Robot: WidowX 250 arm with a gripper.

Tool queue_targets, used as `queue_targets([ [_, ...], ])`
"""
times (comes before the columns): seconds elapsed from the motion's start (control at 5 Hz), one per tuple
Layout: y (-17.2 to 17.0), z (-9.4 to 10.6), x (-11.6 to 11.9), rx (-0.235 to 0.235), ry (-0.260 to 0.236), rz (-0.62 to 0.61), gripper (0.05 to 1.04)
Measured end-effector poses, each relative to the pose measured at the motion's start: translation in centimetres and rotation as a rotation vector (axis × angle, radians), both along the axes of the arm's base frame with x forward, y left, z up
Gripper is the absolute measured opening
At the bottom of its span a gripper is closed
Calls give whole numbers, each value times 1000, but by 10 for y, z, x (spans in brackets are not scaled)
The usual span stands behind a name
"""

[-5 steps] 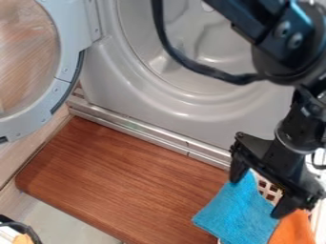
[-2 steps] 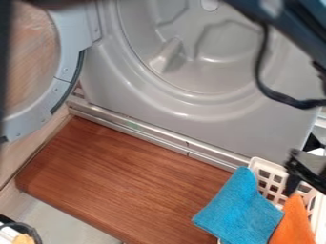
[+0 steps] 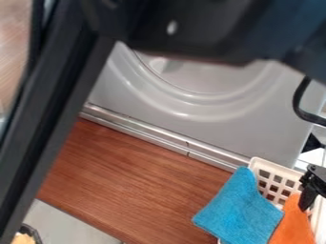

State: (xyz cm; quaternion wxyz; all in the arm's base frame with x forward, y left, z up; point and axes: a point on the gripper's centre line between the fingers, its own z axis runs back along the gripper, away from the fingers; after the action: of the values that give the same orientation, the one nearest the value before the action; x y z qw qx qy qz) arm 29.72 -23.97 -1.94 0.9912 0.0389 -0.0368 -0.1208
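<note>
Camera view: gripper at the orange cloth, lower right; contact unclear. Can't tell if it's apart, together or clamped. 2 cloths at the basket: orange, plus blue cloth just beside, draped over the rim near the wooden surface. Reads as grasp alignment on orange. Next move likely needs a firm pinch, lift clear of blue.

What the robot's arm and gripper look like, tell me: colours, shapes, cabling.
The arm is black and bulky, with straight edges, a bluish sheen at upper right and a small pale spot. A black cable curves out below it. The gripper is black too, angular and narrowing downward.
</note>
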Motion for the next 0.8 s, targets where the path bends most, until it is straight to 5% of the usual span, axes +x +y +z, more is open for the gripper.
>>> queue_targets([
  [0.2, -1, -10, -2, 13, 39, 17, 945],
  [0.6, -4, -19, -6, 26, 79, 29, 363],
  [0.8, -7, -18, -5, 28, 97, 32, 218],
])
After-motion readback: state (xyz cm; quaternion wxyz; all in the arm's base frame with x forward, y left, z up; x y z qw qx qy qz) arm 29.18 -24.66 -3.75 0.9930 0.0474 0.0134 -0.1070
